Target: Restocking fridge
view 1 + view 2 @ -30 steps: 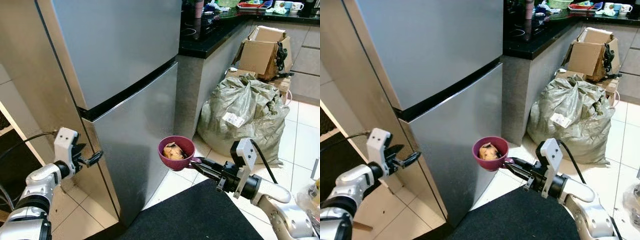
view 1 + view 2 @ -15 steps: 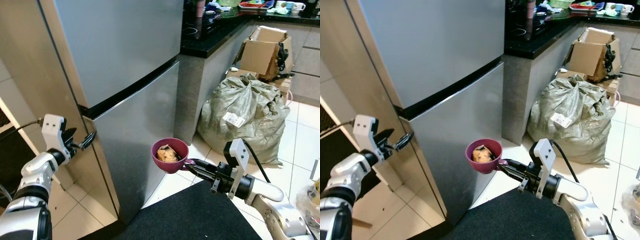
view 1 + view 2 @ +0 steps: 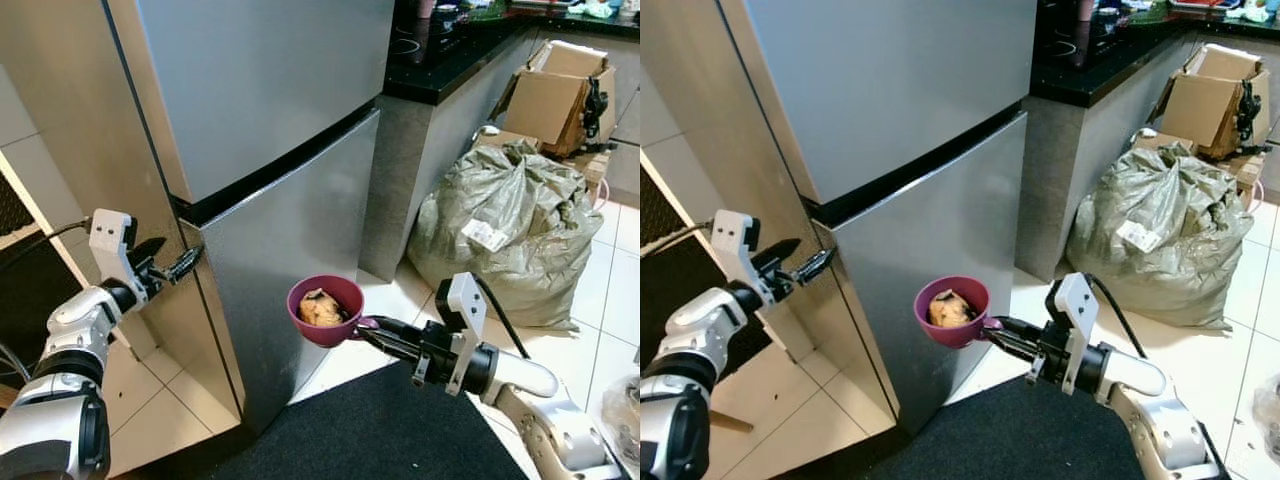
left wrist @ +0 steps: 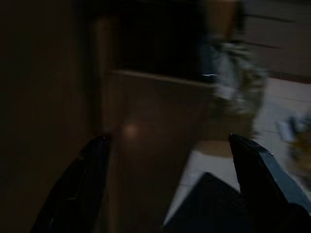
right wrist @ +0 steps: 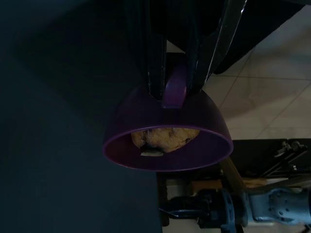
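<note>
- At the fridge [image 3: 280,150] front, doors closed, I've got both arms up.
- Right gripper [image 3: 372,327] clamped on the handle of the maroon bowl [image 3: 325,310], level, just off the lower door; food piece [image 3: 320,308] sits inside.
- Left gripper [image 3: 185,264] at the door's left edge by the seam between doors, fingers [image 4: 82,189] spread wide, holding nothing.
- Contact with the door: can't tell.
</note>
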Controlling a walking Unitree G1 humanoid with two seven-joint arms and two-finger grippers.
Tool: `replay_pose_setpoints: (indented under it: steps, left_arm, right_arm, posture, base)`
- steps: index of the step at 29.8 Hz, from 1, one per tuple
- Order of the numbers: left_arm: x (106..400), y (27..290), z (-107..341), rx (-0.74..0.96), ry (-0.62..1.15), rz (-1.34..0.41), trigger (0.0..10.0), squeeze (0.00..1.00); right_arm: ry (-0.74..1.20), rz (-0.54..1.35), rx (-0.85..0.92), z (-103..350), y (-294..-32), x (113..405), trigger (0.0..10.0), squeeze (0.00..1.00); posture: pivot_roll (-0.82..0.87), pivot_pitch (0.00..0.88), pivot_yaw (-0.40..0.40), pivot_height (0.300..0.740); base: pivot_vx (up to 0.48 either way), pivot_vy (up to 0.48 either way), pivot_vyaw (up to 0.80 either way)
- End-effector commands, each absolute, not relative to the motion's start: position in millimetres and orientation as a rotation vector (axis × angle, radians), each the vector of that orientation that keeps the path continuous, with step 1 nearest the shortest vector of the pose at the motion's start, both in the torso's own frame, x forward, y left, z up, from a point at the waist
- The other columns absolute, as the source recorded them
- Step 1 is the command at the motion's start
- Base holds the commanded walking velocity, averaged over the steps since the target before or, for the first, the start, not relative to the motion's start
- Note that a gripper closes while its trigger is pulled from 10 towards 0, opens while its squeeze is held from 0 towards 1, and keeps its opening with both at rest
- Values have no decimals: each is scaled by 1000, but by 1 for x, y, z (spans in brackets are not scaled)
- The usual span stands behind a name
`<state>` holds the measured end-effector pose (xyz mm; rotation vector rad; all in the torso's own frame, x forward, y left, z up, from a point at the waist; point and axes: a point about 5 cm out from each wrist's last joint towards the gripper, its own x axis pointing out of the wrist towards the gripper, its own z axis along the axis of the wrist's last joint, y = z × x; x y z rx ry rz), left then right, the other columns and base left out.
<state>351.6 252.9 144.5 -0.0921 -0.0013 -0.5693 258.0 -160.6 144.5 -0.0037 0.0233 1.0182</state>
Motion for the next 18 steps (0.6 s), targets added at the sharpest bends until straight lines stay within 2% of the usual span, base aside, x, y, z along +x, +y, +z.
replay_pose_setpoints:
  steps: [1, 18]
  left_arm:
    - [354, 238, 147, -82, 3, -669, 10000, 0]
    - [355, 221, 141, -62, 35, -751, 10000, 0]
  right_arm:
    - [-6, 1028, 0, 151, -158, 259, 10000, 0]
    - [-14, 1021, -3, 152, -157, 262, 10000, 0]
  posture:
    - [-133, 80, 26, 740]
    - [-130, 73, 33, 740]
  base:
    - [0, 0, 0]
    - [0, 0, 0]
